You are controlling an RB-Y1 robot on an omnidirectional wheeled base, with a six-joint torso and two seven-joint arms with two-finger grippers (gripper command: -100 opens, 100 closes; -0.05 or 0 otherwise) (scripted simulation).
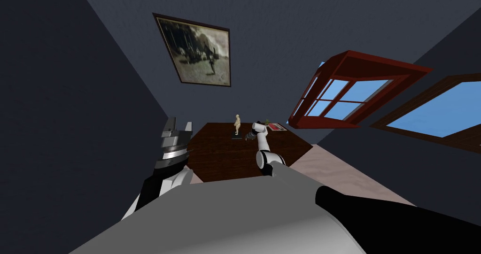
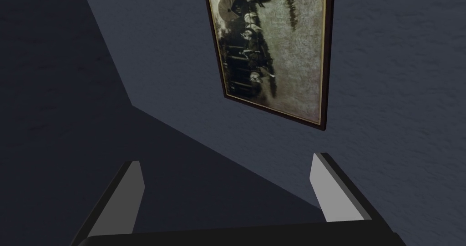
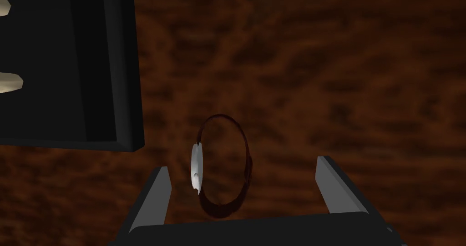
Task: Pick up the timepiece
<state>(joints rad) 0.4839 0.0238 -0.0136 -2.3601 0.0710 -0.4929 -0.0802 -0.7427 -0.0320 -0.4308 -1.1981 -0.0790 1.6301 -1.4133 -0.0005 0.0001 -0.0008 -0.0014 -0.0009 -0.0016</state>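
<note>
While my right gripper (image 3: 242, 165) hangs wide open over the wooden table (image 3: 341, 75) at 12 o'clock, the timepiece (image 3: 196, 169) sits between its fingers; left gripper (image 2: 228, 160), 10 o'clock, equally wide.

Reading as a home, living-room type. Framed old-looking photo (image 1: 195, 51) hanging on a dark blue-grey wall (image 1: 263, 35). Two windows (image 1: 347, 94) in red-brown wooden frames showing blue sky. Dark wooden surface (image 1: 221, 157) carrying ornaments: tan figurine (image 1: 237, 122) standing on a black base, wristwatch with a round whitish case and a dark brown strap lying near it. Pale pinkish floor (image 1: 338, 171) running alongside the surface.
</note>
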